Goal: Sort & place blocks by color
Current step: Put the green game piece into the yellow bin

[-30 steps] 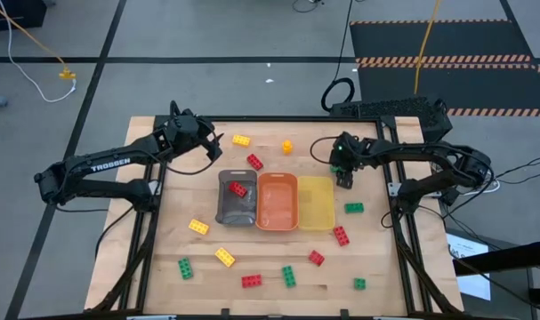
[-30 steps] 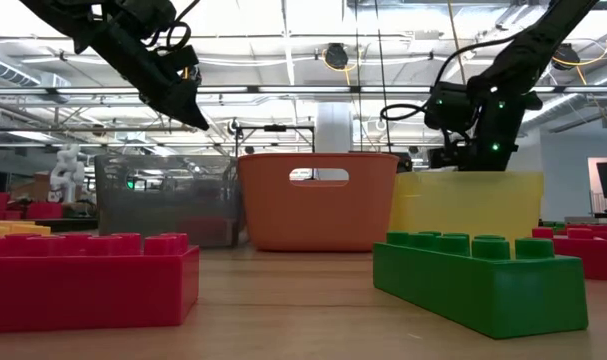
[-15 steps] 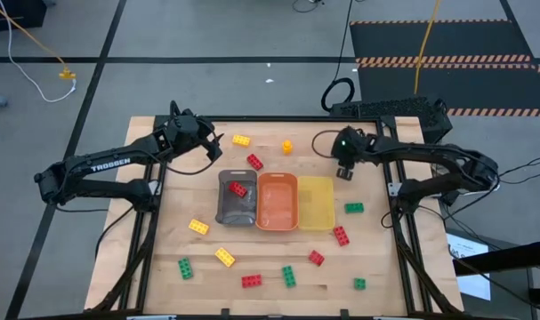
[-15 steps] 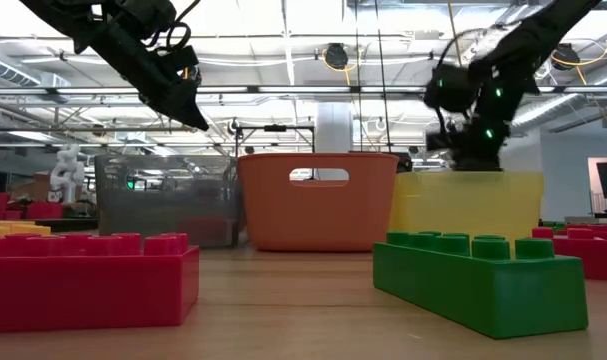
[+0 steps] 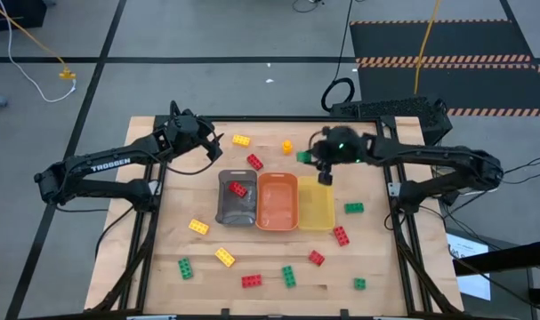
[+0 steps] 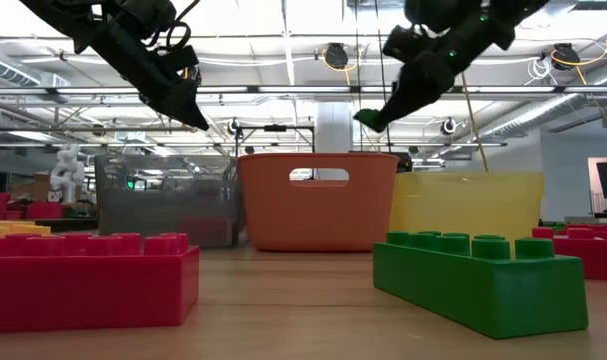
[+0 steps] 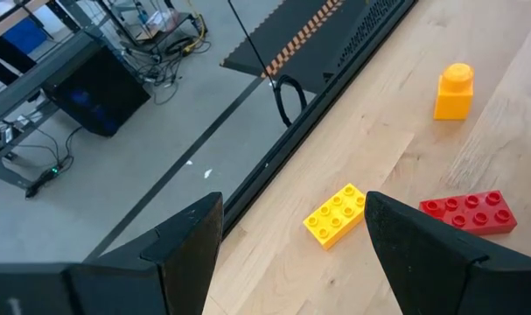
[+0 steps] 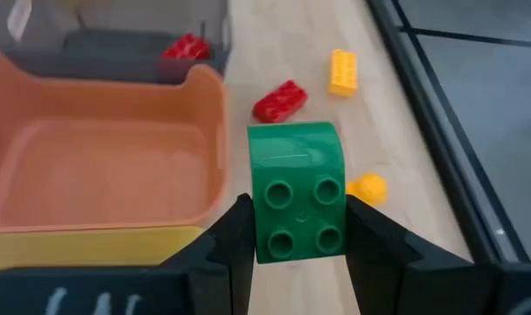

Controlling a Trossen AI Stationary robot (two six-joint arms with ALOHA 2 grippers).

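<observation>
We see a green block (image 8: 297, 191) held aloft near the far edge, one red block (image 5: 238, 188) in the grey tray, the other blocks (image 5: 225, 257) scattered on the table.

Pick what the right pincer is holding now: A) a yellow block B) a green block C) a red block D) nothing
B: the right wrist view shows the right pincer shut on a green block, carried near the orange tray.
</observation>
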